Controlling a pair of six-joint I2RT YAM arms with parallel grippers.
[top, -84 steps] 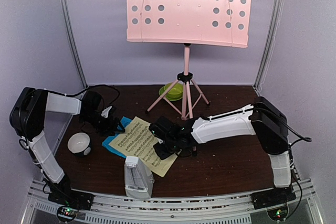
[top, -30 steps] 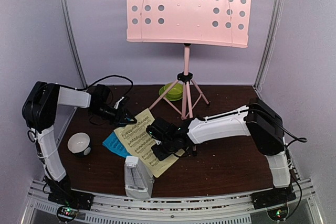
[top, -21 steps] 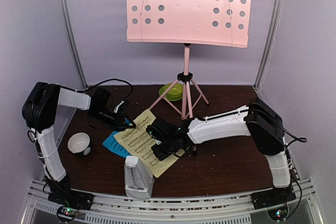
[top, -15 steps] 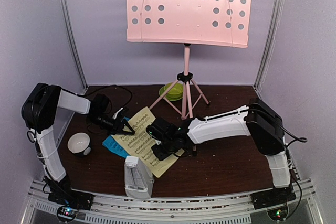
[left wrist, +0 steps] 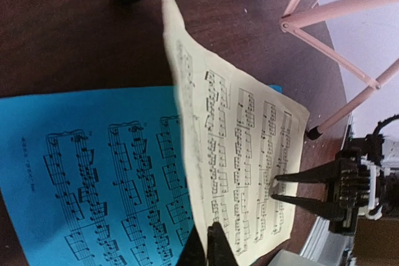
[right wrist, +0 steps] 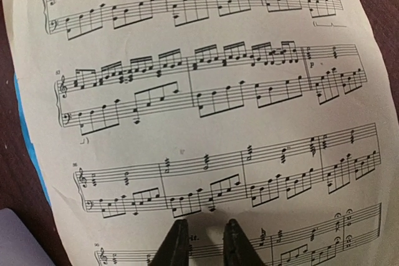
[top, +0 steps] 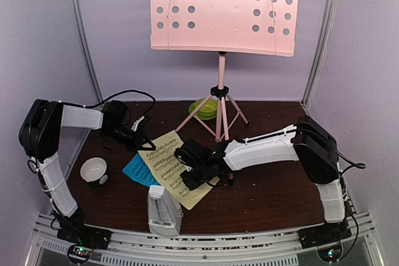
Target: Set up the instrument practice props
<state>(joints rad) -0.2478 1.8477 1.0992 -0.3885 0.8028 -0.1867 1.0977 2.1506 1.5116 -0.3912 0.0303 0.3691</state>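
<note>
The pink music stand [top: 224, 10] is upright at the back on its tripod legs [left wrist: 336, 60]. On the table a yellow sheet-music page [top: 168, 166] lies partly over a blue one [top: 138, 169]. My left gripper [top: 144, 145] is shut on the yellow page's left edge [left wrist: 209, 241], and that edge curls up off the blue page [left wrist: 93, 172]. My right gripper [top: 185, 182] stands narrowly open, its tips down on the yellow page [right wrist: 206, 91] with nothing between them [right wrist: 204, 232]. The white-grey metronome [top: 161, 211] sits at the near edge.
A green bowl on a saucer [top: 204, 108] sits behind the stand's legs. A small white-and-black bowl [top: 93, 169] is at the left, near the left arm. Metal frame posts rise at both back corners.
My left gripper came in to the yellow page's left edge and closed on it, and that edge now curls up. My right gripper's fingers have parted slightly on the page.
</note>
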